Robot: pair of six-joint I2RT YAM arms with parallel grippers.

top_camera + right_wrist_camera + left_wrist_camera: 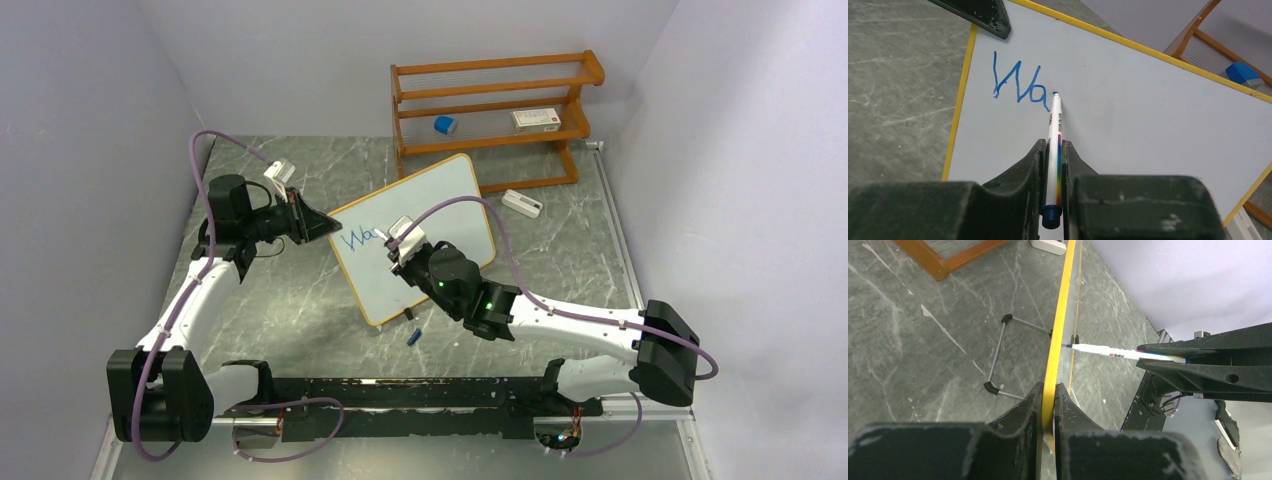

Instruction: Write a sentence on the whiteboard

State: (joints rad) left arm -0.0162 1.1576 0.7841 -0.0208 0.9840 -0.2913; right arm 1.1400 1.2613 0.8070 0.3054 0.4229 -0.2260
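Two arms share one whiteboard: one holds it and one writes.

Nearest us, the right arm [570, 315] reaches in low from the right side, and the right gripper [1054, 146] is squeezed tight on a white marker [1054, 120]. The marker's blue tip touches the whiteboard [455, 195] just after the sentence [1018, 82], which so far says only "Wa". The left arm [190, 300] stretches forward and bends in toward the board, and the left gripper [1049, 390] pinches the board's yellow edge between its closed fingers. The whiteboard stands in the middle of the table [280, 300], propped on a thin wire foot [995, 360]. A small blue cap [413, 337] lies by its near corner. Farther back stands an orange wooden rack [490, 105] with a blue eraser [445, 125] and a white box [536, 119] on it.
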